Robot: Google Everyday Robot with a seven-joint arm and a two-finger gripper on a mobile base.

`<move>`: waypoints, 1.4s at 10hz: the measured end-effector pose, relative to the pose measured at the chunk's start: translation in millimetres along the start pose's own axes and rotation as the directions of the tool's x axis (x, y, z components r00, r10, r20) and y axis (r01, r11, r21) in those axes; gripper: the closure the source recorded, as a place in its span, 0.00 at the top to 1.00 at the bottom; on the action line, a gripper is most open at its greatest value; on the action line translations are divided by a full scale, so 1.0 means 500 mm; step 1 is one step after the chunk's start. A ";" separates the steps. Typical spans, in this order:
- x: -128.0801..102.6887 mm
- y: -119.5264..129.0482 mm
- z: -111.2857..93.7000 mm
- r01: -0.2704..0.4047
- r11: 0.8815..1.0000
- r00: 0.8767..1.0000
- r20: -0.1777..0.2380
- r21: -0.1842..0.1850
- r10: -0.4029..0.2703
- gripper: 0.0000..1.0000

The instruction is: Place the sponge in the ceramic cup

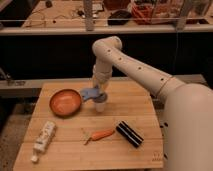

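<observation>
Camera view. Gripper (101, 93) hangs low over the wooden surface (145, 115), its fingers pinched on one edge of the light-blue sponge (89, 93). The sponge juts toward the orange-brown bowl (65, 101), just above the white ceramic cup (100, 106). The sponge is likely light, soft and compressible, so an edge pinch suffices.

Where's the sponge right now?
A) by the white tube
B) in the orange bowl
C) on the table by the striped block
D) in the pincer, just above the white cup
D: the sponge sticks out sideways from the shut pincer, which hangs just over the ceramic cup, off the table.
</observation>
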State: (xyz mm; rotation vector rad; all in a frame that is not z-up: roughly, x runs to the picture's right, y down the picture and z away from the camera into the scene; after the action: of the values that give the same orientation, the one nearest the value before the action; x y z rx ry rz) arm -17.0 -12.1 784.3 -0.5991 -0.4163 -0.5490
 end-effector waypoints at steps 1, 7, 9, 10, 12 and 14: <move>0.007 0.001 0.000 -0.009 1.000 1.000 0.002 -0.001 0.009 0.02; 0.044 -0.010 -0.005 -0.077 0.997 0.997 0.017 0.005 0.077 0.02; 0.053 -0.013 -0.007 -0.096 0.995 0.995 0.020 0.009 0.096 0.02; 0.059 -0.016 -0.009 -0.107 0.994 0.994 0.021 0.012 0.106 0.02; 0.069 -0.020 -0.012 -0.125 0.992 0.992 0.025 0.017 0.125 0.02; 0.079 -0.023 -0.015 -0.147 0.989 0.989 0.027 0.024 0.147 0.02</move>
State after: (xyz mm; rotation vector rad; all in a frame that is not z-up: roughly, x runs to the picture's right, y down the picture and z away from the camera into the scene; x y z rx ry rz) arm 8.8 -38.9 803.7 -0.6074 -0.3991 -0.3950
